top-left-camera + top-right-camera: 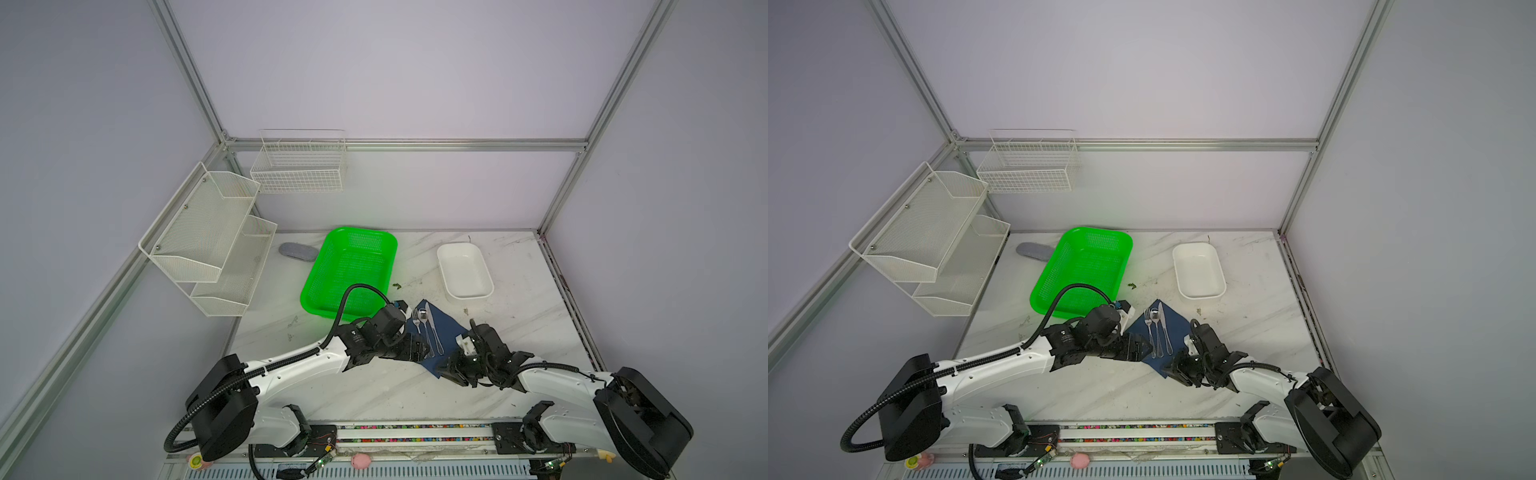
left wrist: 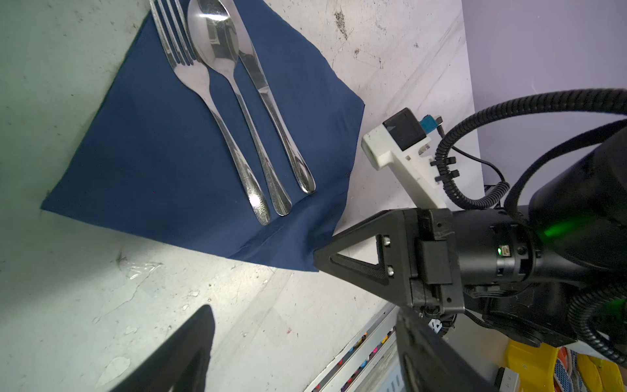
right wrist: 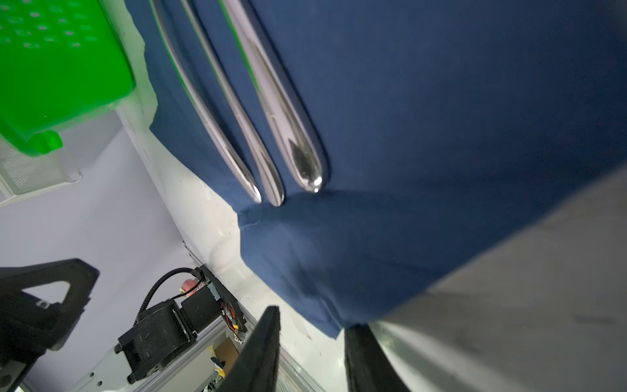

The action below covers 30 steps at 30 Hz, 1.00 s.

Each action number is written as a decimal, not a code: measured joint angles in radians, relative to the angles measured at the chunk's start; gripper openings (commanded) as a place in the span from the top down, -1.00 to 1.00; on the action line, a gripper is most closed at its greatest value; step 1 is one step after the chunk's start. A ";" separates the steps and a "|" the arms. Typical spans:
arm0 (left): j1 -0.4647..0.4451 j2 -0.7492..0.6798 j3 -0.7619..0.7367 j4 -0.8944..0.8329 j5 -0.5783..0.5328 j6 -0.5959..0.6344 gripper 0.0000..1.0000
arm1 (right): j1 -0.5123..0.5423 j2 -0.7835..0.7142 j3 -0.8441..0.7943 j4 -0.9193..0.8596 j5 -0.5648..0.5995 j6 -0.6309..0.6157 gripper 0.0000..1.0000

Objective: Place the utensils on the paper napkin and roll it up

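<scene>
The navy paper napkin (image 1: 446, 328) (image 1: 1177, 328) lies as a diamond on the marble table, in front of the green basket. A fork (image 2: 210, 98), a spoon (image 2: 217, 44) and a knife (image 2: 271, 101) lie side by side on it, handles toward the robot. The utensils (image 1: 426, 328) (image 1: 1158, 328) show in both top views. My left gripper (image 2: 305, 356) is open over bare table by the napkin's left edge, holding nothing. My right gripper (image 3: 315, 349) is at the napkin's near corner (image 3: 334, 334), jaws apart. That corner is creased and slightly raised at one fingertip.
The green basket (image 1: 353, 266) stands behind the left arm, and a white tray (image 1: 464, 270) sits at the back right. White wire shelves (image 1: 208, 237) hang on the left wall above a grey object (image 1: 297, 251). A metal rail runs along the table's front edge.
</scene>
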 measured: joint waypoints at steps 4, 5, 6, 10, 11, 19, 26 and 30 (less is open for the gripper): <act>0.000 0.000 0.000 -0.005 -0.001 0.002 -0.66 | 0.000 -0.015 0.000 0.026 0.019 0.029 0.26; 0.000 0.000 0.000 -0.007 -0.001 0.003 -0.66 | 0.000 -0.023 0.000 0.035 0.021 0.034 0.25; 0.000 0.000 0.000 -0.009 -0.001 0.003 -0.66 | 0.000 -0.031 0.000 0.044 0.021 0.039 0.23; 0.000 0.000 0.000 -0.016 -0.001 0.003 -0.66 | 0.000 -0.047 0.006 0.075 0.024 0.048 0.20; 0.000 0.000 0.000 -0.018 -0.001 0.003 -0.65 | 0.000 -0.047 0.008 0.088 0.025 0.051 0.20; 0.000 0.001 0.000 -0.023 0.005 0.010 -0.52 | 0.000 0.038 0.066 0.150 0.064 0.051 0.17; 0.000 0.076 0.000 0.055 0.065 0.018 -0.05 | 0.000 0.111 0.117 0.171 0.113 0.044 0.15; 0.000 0.159 0.000 0.105 0.104 0.014 0.18 | 0.000 0.136 0.123 0.175 0.128 0.043 0.16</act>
